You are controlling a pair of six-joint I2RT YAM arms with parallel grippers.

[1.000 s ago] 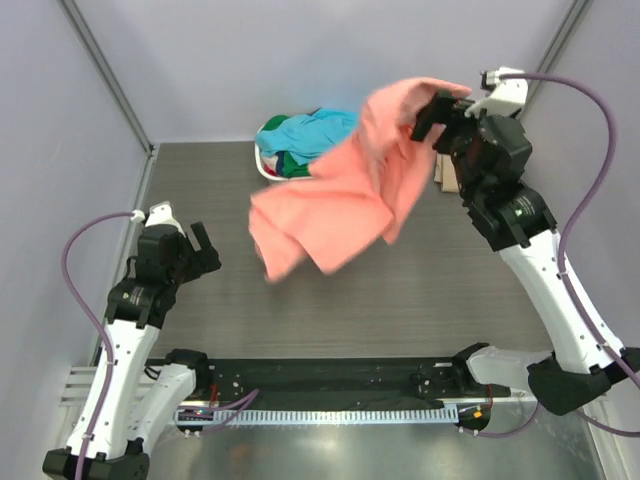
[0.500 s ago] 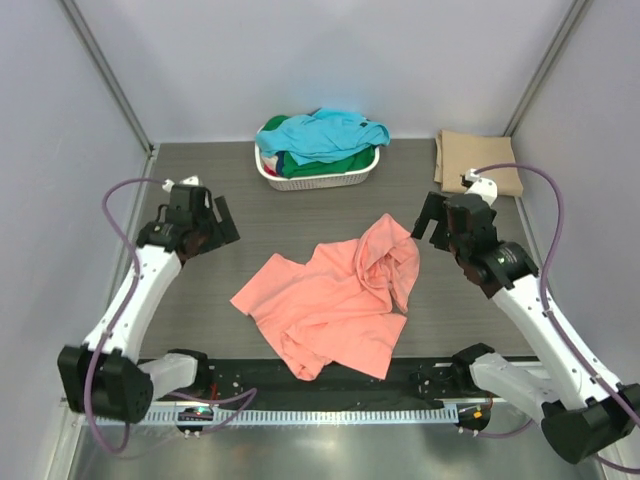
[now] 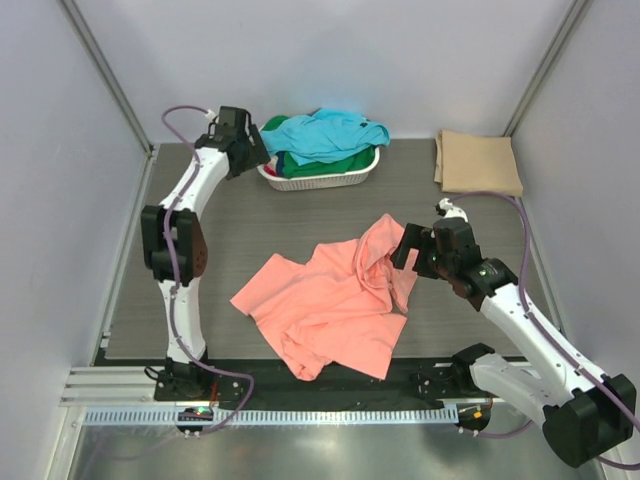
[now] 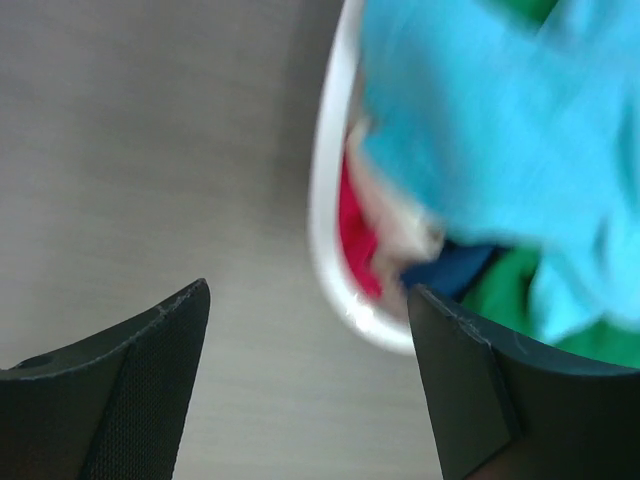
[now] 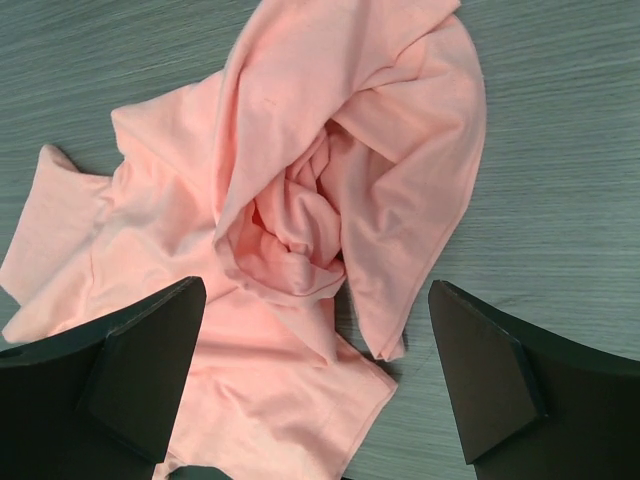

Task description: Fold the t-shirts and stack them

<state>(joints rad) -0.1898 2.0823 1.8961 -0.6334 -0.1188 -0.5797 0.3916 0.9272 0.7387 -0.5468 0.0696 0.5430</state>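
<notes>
Both grippers have their jaws spread wide with nothing between them: the left gripper (image 4: 305, 300) hovers at the left rim of the white basket (image 3: 318, 182) at the back of the table (image 3: 225, 225), and the right gripper (image 5: 315, 288) hangs over the twisted right end of the salmon-pink t-shirt (image 3: 325, 305). That shirt lies crumpled and unfolded mid-table, its flatter part spread toward the near left. The light blue t-shirt (image 3: 325, 130) is heaped over the green t-shirt (image 3: 342, 163) in the basket, and the tan t-shirt (image 3: 475, 162) lies folded flat at the far right corner.
</notes>
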